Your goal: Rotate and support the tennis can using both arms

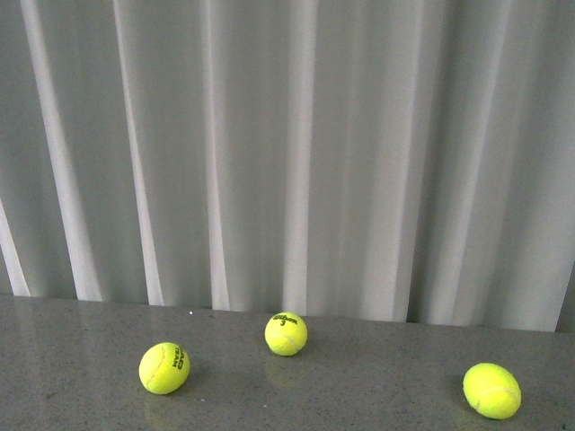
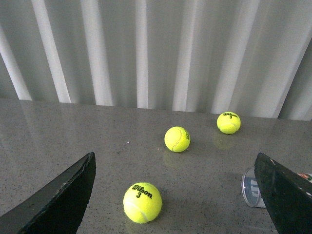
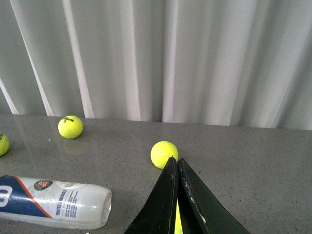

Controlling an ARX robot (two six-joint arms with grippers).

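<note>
While the front view is up, three yellow balls sit on the grey speckled table [image 1: 72, 332]. There's a printed ball [image 1: 164, 368] at the left. A Wilson 3 ball [image 1: 286, 334] sits in the middle, further back. A plain-faced ball [image 1: 491, 391] lies out at the right. All three are well apart from one another. A white curtain [image 1: 359, 135] hangs in long folds behind the table.

Over to the left wrist view. The left gripper [image 2: 174, 158] is spread wide and holds nothing, with one of its black fingers [image 2: 63, 195] at each side of the picture. In the gap, closest to the camera, sits the near Wilson ball [image 2: 142, 202]. Beyond it lies a seam-up ball [image 2: 177, 139], and further off towards the curtain is the far Wilson ball [image 2: 228, 122]. And there's the tennis can [image 2: 251, 187]. Only its clear round end peeks out on the table from behind one finger, with a scrap of blue label showing through.

Now the right wrist view. The right gripper [image 3: 176, 161] is pinched closed, its fingertips touching. A thin sliver of yellow shows in the slit lower down, and I cannot tell what it is. Just past the tips sits a close ball [image 3: 164, 154]. A lettered ball [image 3: 70, 126] rests back by the curtain, and an edge ball [image 3: 2, 145] is cut off by the frame. The tennis can lies on its side on the table. Its blue-and-white label and round emblem face up. Its clear end points towards the gripper, near it but not touching.
</note>
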